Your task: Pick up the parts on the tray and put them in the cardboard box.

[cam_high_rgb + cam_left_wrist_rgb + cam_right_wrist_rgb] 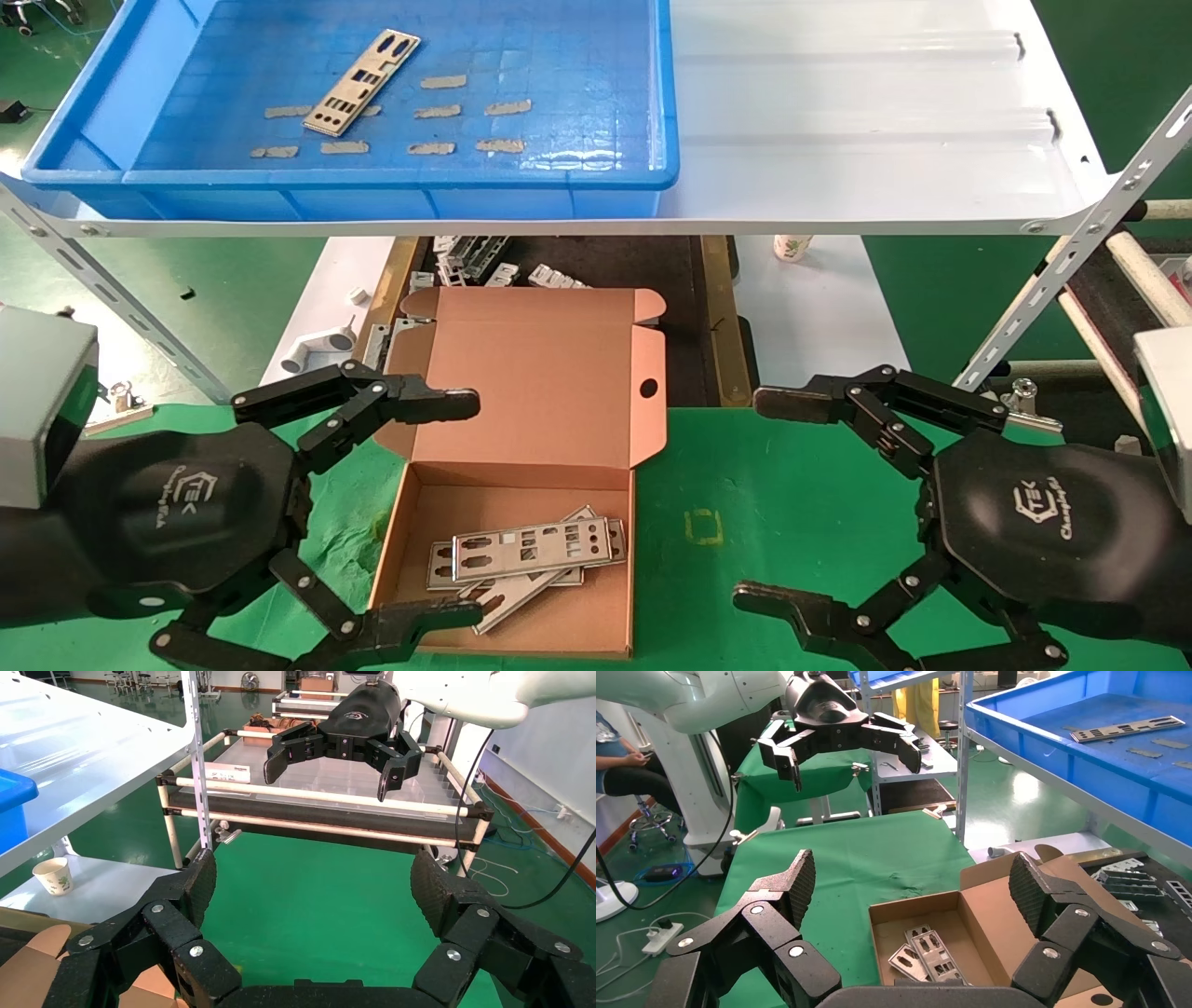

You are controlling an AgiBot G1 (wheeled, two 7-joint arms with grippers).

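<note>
**Q:** Where do the parts stand?

**A:** One plate [361, 82] lies alone in the blue tray [391, 182] on the white shelf [866, 140], among tan tape strips [442, 111]. Several more plates [533, 548] lie stacked in the open box [507, 606] on the green table [792, 503] below, its lid [549, 373] tipped back.

**Q:** And the claws?

**A:** The left claw [447, 508] hangs at the box's left wall, jaws apart, holding nothing. The right claw [778, 499] hovers over bare green cloth right of the box, likewise spread and empty.

**Q:** Which step is this?

**A:** By the look of it, between trips: a reach for the last plate comes next. That calls for lifting an arm over the shelf edge and the tray's front wall, then pinching a thin plate lying flat on the floor, the hard part.

**Q:** Anything in the way?

**A:** The shelf lip and its slanted struts [1071, 280] flank the route. A paper cup [792, 247], white brackets [317, 349] and loose metal pieces [475, 261] sit on the lower level behind the box, clear of the path.
</note>
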